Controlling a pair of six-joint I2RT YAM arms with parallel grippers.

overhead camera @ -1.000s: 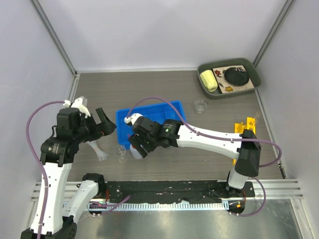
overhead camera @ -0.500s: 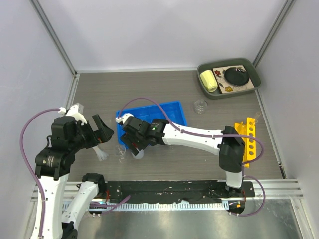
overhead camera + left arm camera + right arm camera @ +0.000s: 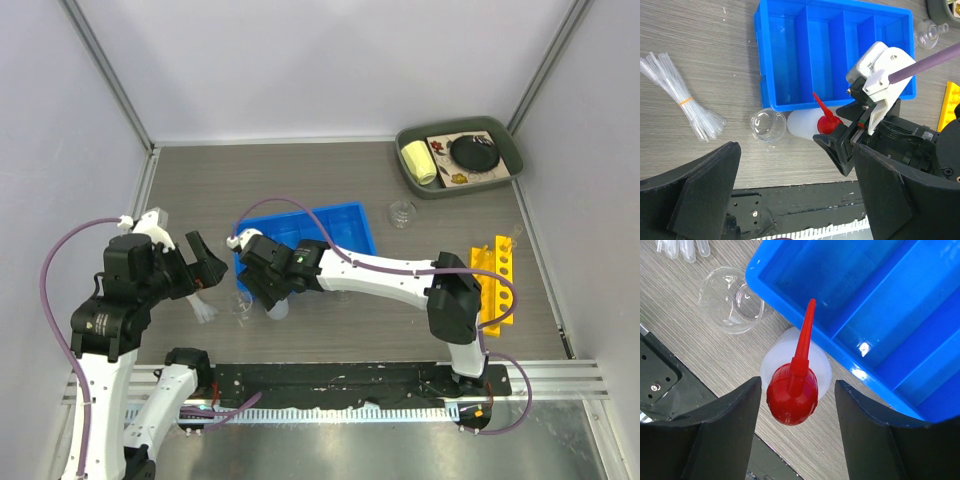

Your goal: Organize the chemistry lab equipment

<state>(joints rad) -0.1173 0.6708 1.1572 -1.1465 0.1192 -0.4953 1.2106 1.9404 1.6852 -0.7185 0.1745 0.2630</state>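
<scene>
A white squeeze bottle point(image 3: 776, 364) with a red nozzle point(image 3: 791, 394) stands upright on the table against the front left corner of the blue bin point(image 3: 350, 212). My right gripper point(image 3: 797, 405) is open, with one jaw on each side of the red cap and not touching it. It also shows in the top view point(image 3: 268, 290). A clear beaker point(image 3: 241, 303) stands just left of the bottle point(image 3: 277, 309). A banded bundle of pipettes point(image 3: 201, 306) lies further left. My left gripper point(image 3: 203, 262) is open and empty above the pipettes.
A small glass flask point(image 3: 402, 213) stands right of the bin. The yellow holed rack point(image 3: 497, 285) lies at the right. The dark green tray point(image 3: 412, 185) with a yellow roll and a black disc sits at the back right. The black rail runs along the near edge.
My right gripper has moved left and settled over the squeeze bottle, its elbow swinging left. My left arm has barely moved. The objects have not moved.
</scene>
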